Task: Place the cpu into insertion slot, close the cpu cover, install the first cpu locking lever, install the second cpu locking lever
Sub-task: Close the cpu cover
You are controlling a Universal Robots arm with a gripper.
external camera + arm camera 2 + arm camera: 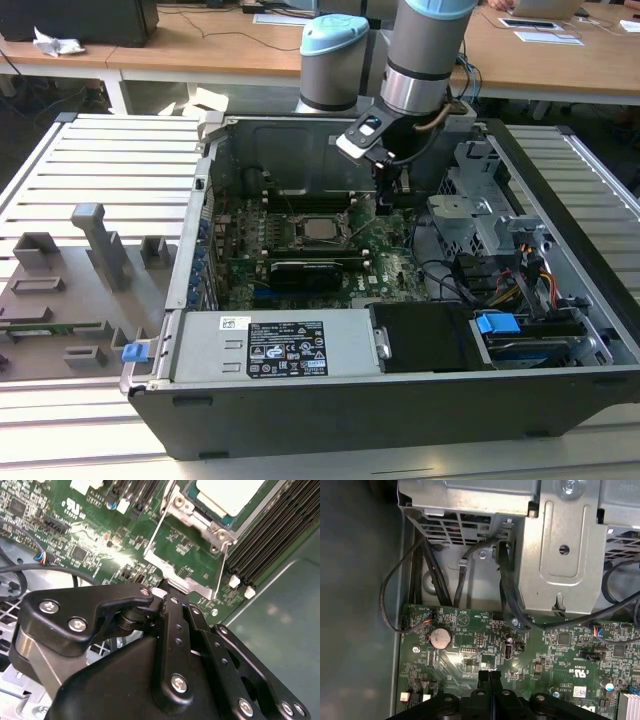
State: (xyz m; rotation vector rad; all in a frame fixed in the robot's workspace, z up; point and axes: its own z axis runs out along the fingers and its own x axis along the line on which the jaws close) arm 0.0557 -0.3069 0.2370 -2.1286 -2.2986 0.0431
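Black end effector [161, 591] sits closest in the second wrist view, fingers [170, 611] shut w/ nothing btwn, tips just over the board [75, 535]. Beyond, the raised cpu cover's frame runs lengthwise from slot [296, 231] toward the tips. Farthest: cpu [227, 495] in slot, cover [200, 517] open. Per exterior view, cpu lies to the exterior view's left of tips.
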